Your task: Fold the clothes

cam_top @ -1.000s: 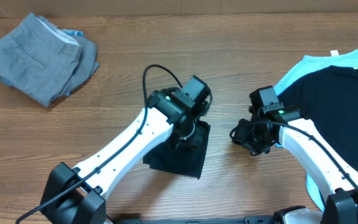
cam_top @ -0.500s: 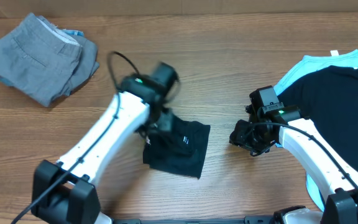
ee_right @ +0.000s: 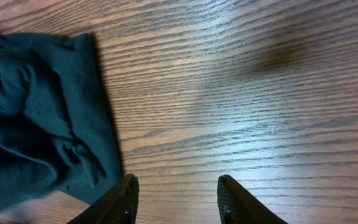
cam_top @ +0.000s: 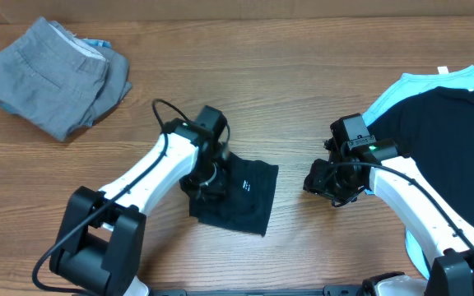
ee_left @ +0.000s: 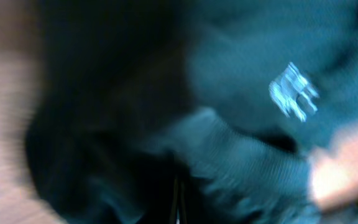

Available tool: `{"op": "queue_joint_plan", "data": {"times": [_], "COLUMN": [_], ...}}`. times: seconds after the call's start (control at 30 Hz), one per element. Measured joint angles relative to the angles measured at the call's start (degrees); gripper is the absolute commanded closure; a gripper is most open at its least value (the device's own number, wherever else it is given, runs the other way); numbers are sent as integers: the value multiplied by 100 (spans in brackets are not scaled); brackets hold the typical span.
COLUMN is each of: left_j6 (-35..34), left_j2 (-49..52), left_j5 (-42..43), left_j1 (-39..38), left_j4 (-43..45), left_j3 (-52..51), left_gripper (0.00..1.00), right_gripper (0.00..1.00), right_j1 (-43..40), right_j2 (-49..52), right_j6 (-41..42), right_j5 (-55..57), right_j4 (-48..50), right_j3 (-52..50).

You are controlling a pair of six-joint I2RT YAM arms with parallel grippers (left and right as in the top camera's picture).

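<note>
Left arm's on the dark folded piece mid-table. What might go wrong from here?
The left end effector is down on the dark garment; its wrist view is blurred, so the grip is unclear, and lifting away may drag the fold open. The right end effector hangs open beside the garment's rumpled edge and could snag it.

Open table (cam_top: 303, 90) between pile (cam_top: 52, 74) and shirt (cam_top: 443, 140)
</note>
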Motion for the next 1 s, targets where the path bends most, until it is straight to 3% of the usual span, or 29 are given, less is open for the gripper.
{"op": "queue_joint_plan", "data": {"times": [0.27, 0.4, 0.6, 0.8, 0.93, 1.0], "left_j6": [125, 127, 186, 385, 426, 426], "left_j2": [-385, -629, -914, -981, -964, -916], "left_j5": [758, 597, -92, -426, -555, -614], "left_j1": [-435, -157, 553, 855, 855, 855], "left_j4": [-540, -879, -1154, -1060, -966, -938], "left_j3": [2, 92, 603, 704, 704, 704], "left_gripper": [96, 96, 64, 45, 44, 45], "right_gripper": [54, 46, 41, 41, 48, 65], "right_j1": [0, 37, 608, 1355, 1617, 1652], "right_j2": [0, 0, 2, 417, 820, 960], "right_j6": [-35, -153, -129, 256, 509, 660], "right_j5": [-160, -732, -1025, -688, -498, -428], "right_j4": [402, 1106, 1947, 2686, 2981, 3104], "right_j3": [0, 0, 2, 9, 9, 9]}}
